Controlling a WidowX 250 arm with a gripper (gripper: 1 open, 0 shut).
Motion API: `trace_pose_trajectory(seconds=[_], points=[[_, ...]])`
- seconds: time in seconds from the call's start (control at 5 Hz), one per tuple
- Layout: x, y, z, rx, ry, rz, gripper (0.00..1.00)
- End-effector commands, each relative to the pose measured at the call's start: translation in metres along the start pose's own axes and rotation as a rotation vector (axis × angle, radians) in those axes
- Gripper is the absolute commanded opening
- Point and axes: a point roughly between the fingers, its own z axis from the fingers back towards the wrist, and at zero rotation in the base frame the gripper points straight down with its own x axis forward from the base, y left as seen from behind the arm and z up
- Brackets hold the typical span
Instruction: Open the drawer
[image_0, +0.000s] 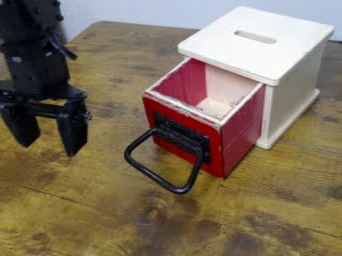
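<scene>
One gripper (44, 133), two black fingers (72, 133) spread wide, holding nothing, pointing down above the wooden bench (80, 210). Right of the fingers, well apart: one red drawer (203, 118), pulled out of one cream cabinet (267, 60), one black loop handle (163, 165) in front, nothing inside.

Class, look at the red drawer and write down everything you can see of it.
The drawer is a glossy red box with pinkish inner walls, pulled partway out of the cream-white cabinet, so it already stands open. A large black loop handle hangs from its front and droops onto the wooden table. Nothing lies inside. The open claw stands apart to its left, touching nothing.
</scene>
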Motion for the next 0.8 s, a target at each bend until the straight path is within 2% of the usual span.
trace_pose_trajectory(seconds=[0.0,0.2,0.4,0.6], points=[[0.0,-0.016,0.023,0.018,-0.014,-0.119,0.0],[-0.007,-0.036,0.029,0.017,0.019,-0.229,1.0],[-0.009,-0.038,0.026,0.001,-0.015,-0.183,1.0],[-0.011,-0.029,0.021,0.0,-0.046,-0.111,1.0]])
